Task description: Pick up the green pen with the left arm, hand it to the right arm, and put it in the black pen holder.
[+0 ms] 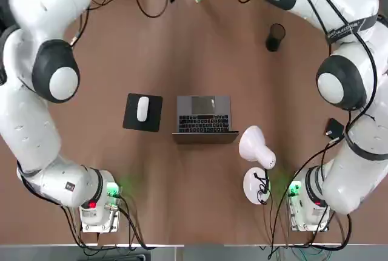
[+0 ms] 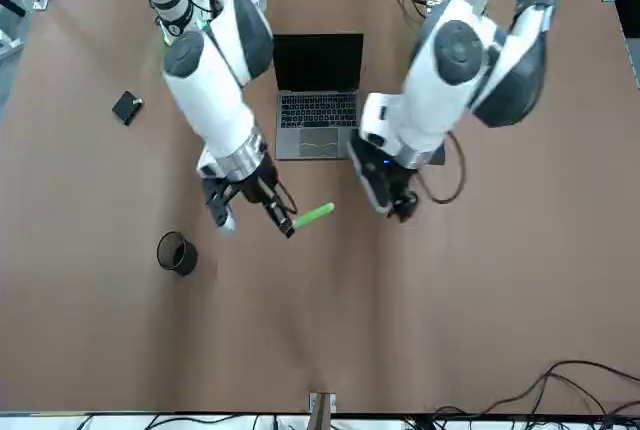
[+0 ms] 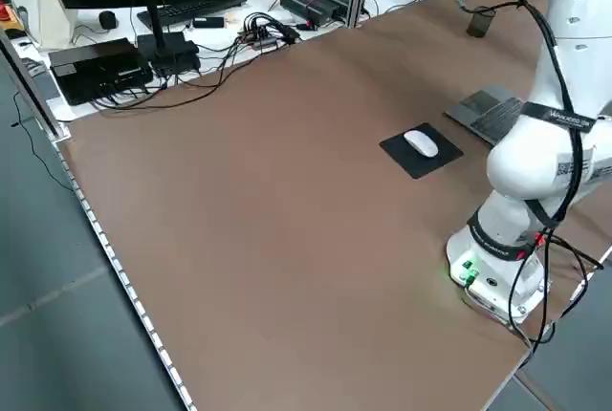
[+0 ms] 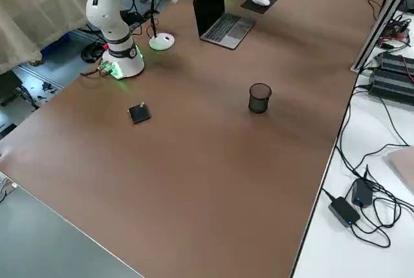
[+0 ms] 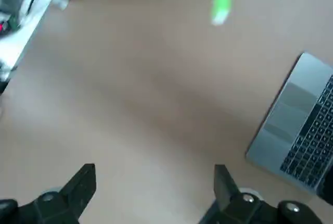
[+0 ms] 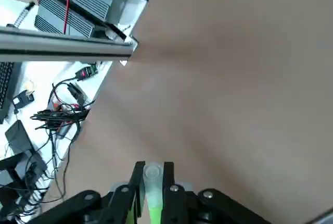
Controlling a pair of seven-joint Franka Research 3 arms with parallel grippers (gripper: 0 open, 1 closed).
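Now, at the left of the front view, the black pen holder (image 2: 177,253) stands upright on the brown table (image 2: 480,310), and nothing shows inside it. Just right of it and higher in the frame, the right gripper (image 2: 282,222) is clamped on one end of the green pen (image 2: 313,214), which juts out toward the frame's middle, clear of the table. That grip leaves most of the pen free, a sensible hold for lowering it into the cup. Further right, the left gripper (image 2: 395,205) hangs with fingers spread wide and empty, apart from the pen, so the handover looks done. Behind, the laptop (image 2: 318,100) sits open.
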